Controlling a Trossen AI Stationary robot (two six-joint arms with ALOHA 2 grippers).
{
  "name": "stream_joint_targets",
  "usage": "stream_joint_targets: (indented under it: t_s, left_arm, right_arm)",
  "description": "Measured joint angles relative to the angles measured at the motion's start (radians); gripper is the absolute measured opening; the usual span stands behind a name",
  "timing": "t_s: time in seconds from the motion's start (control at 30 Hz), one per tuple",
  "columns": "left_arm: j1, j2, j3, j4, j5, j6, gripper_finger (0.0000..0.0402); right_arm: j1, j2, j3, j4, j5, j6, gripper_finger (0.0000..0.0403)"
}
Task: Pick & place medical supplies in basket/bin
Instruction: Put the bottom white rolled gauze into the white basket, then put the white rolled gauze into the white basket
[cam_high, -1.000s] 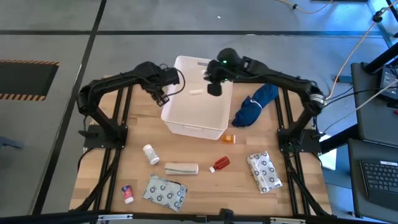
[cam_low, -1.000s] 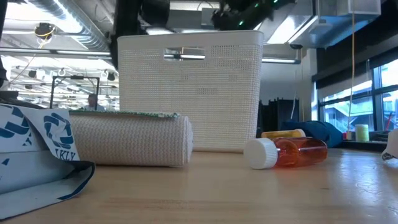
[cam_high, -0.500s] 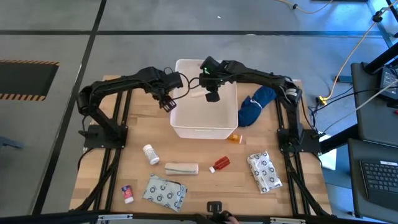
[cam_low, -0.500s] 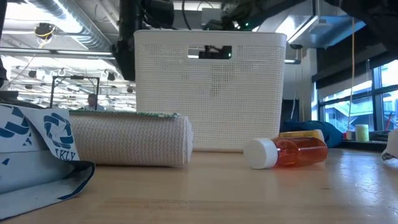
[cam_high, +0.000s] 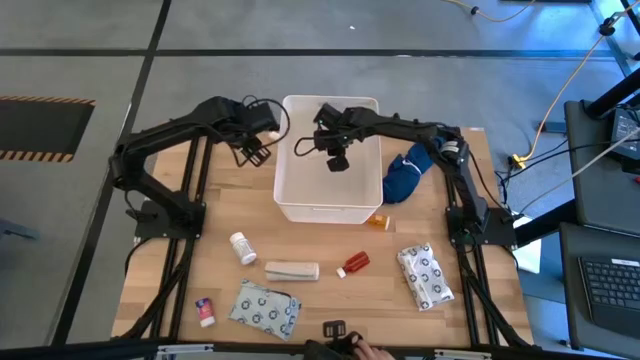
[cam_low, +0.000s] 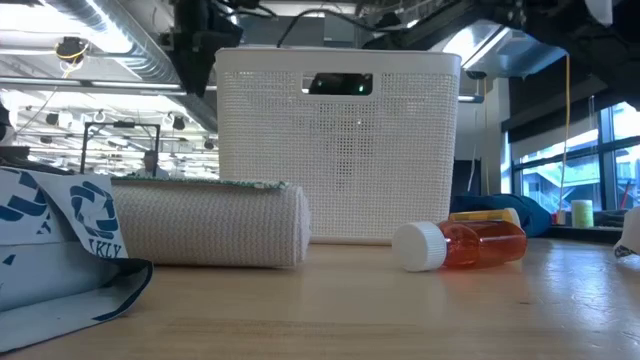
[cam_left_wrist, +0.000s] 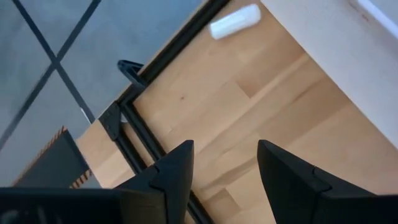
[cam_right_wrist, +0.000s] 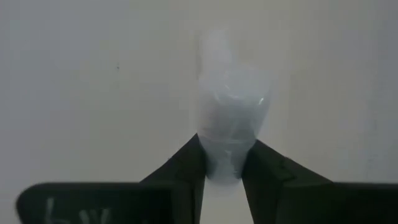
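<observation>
The white tub (cam_high: 300, 205) stands at the table's middle; its near wall with the handle slot (cam_low: 340, 84) fills the low view. My right gripper (cam_high: 337, 160) hangs inside the tub, pointing down, shut on a small whitish tube (cam_right_wrist: 231, 118). My left gripper (cam_high: 252, 150) hovers open just left of the tub over bare wood (cam_left_wrist: 224, 155). Lying on the table nearer the front are two dotted packets (cam_high: 267, 308) (cam_high: 425, 275), the bandage roll (cam_high: 292, 270), the pill bottle (cam_high: 242, 247), a red vial (cam_high: 354, 264), an orange vial (cam_high: 378, 221) and a small tube (cam_high: 205, 311). My right gripper pinches the whitish tube between its two fingers at the tube's near end (cam_right_wrist: 225, 163). The rest of the tube sticks out past the fingertips, along the fingers, toward the tub's white floor. Whether its far end touches the floor cannot be told.
A dark blue cloth bundle (cam_high: 410, 168) lies right of the tub, the orange vial at the tub's near right corner. Another small white tube (cam_left_wrist: 235, 20) lies beside the tub's wall in the left wrist view. Bare wood shows left of the tub.
The tub has turned from skewed to square with the table and slid a little toward the right edge, nudging the orange vial. My left gripper has risen a little beside the tub's left wall. My right gripper has shifted slightly toward the near edge inside the tub.
</observation>
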Motion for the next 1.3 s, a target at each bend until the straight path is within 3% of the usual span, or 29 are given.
stream_joint_targets:
  t_s: [0.47, 0.63, 0.7, 0.9, 1.03, 1.17, 1.3]
  left_arm:
    - [0.000, -0.063, 0.000, 0.000, 0.009, -0.037, 0.0171]
    - [0.000, -0.063, 0.000, -0.003, -0.010, -0.024, 0.0171]
    - [0.000, -0.065, 0.000, -0.010, -0.017, -0.004, 0.0171]
    - [0.000, -0.066, -0.001, 0.011, -0.019, 0.054, 0.0171]
    - [0.000, -0.065, -0.008, 0.033, -0.042, 0.078, 0.0171]
    - [0.000, -0.066, -0.008, 0.033, -0.087, 0.080, 0.0171]
    - [0.000, -0.066, -0.008, 0.054, -0.042, 0.119, 0.0171]
  right_arm:
    - [0.004, 0.044, 0.002, 0.011, 0.002, -0.033, 0.0218]
    - [0.007, 0.043, 0.096, -0.117, 0.139, 0.024, 0.0245]
    - [0.007, 0.042, 0.168, -0.204, 0.140, 0.070, 0.0247]
    - [0.007, 0.009, 0.392, -0.416, -0.091, 0.234, 0.0248]
    - [0.004, -0.042, 0.497, -0.455, -0.225, 0.307, 0.0248]
    - [0.005, -0.135, 0.519, -0.459, -0.245, 0.353, 0.0248]
    - [0.007, -0.240, 0.513, -0.466, -0.247, 0.392, 0.0248]
